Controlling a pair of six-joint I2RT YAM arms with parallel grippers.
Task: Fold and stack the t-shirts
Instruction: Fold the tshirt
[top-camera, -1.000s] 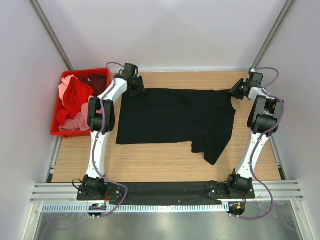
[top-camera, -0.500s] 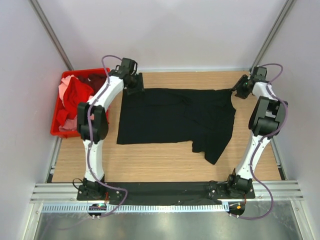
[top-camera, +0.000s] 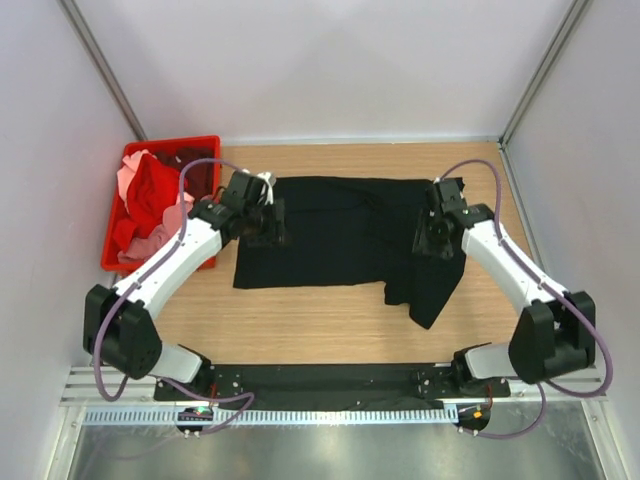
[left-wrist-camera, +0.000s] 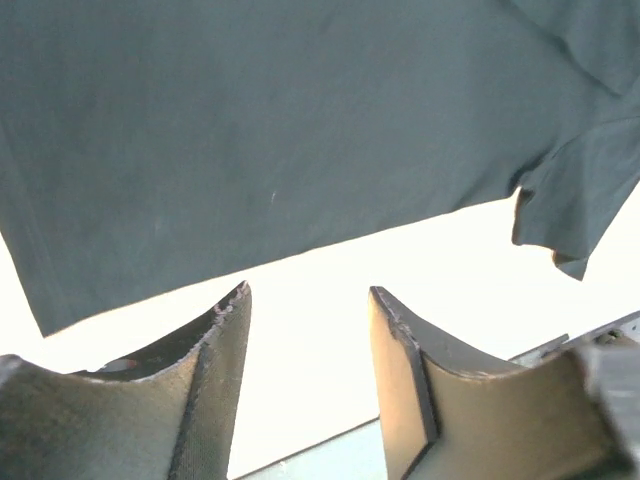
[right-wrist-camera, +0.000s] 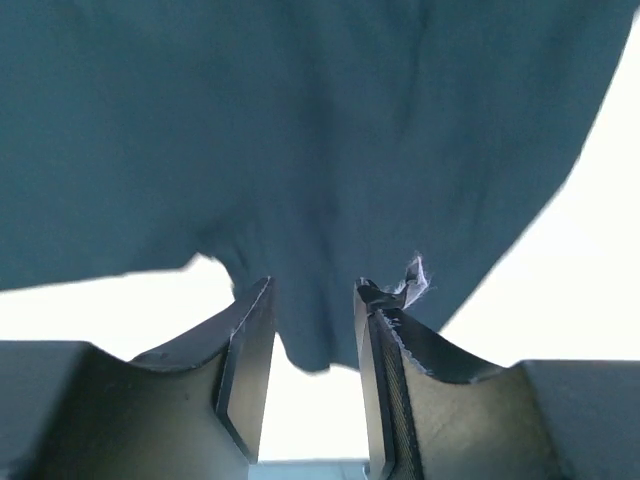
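Note:
A black t-shirt (top-camera: 345, 232) lies spread flat on the wooden table, one sleeve hanging out at its near right (top-camera: 425, 300). My left gripper (top-camera: 266, 222) hovers over the shirt's left edge, open and empty; in its wrist view (left-wrist-camera: 308, 300) the shirt (left-wrist-camera: 280, 130) fills the upper part. My right gripper (top-camera: 433, 236) hovers over the shirt's right side, also open and empty; in its wrist view (right-wrist-camera: 312, 292) the black cloth (right-wrist-camera: 300, 120) fills the upper part. Red (top-camera: 155, 190), pink (top-camera: 128, 178) and dark maroon (top-camera: 196, 160) shirts lie heaped in the crate.
A red plastic crate (top-camera: 108, 266) stands at the table's left edge. Bare wood (top-camera: 320, 325) lies between the shirt and the arm bases. White walls close in the table on the left, back and right.
Both grippers have left the shirt's far corners and swung toward me, now over its left and right sides. The shirt's far right corner has stayed where it was.

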